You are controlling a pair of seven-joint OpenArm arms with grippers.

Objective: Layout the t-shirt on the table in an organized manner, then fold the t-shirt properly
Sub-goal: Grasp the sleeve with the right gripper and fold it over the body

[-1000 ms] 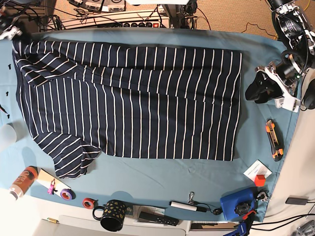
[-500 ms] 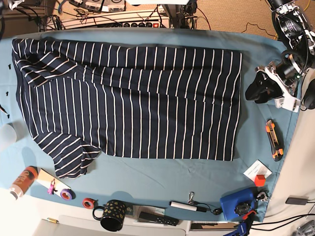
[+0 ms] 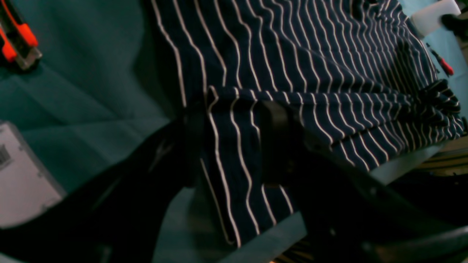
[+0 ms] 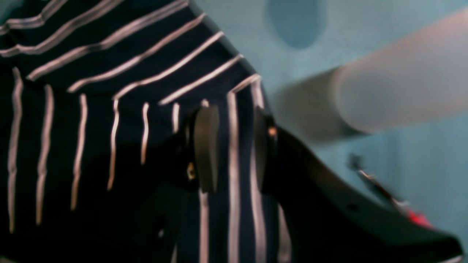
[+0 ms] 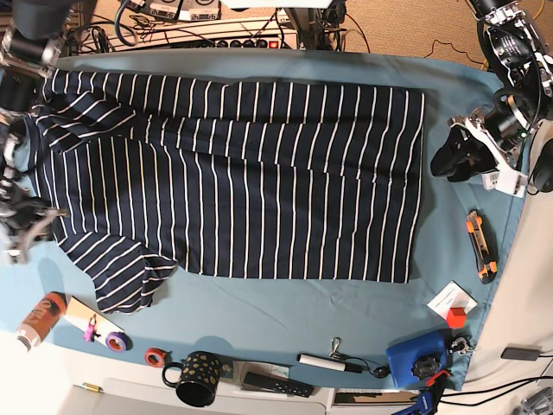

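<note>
The soft navy t-shirt point(image 5: 233, 173) with thin white stripes lies spread on the smooth teal table point(image 5: 285, 307), one sleeve rumpled. The right gripper point(image 4: 230, 146) has come in over the collar-side edge, jaws parted well above the fabric (not visibly pinching). The left gripper point(image 3: 230, 142) stands parted at the hem as before.

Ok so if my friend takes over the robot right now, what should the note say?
Left gripper: open, by the t-shirt's hem edge, holding nothing.
Right gripper: open, over the shirt's collar-side edge; not touching it.
The t-shirt lies spread on the table, with one sleeve crumpled.
Done: mostly laid out.
Left to do: flatten that sleeve, then fold.
</note>
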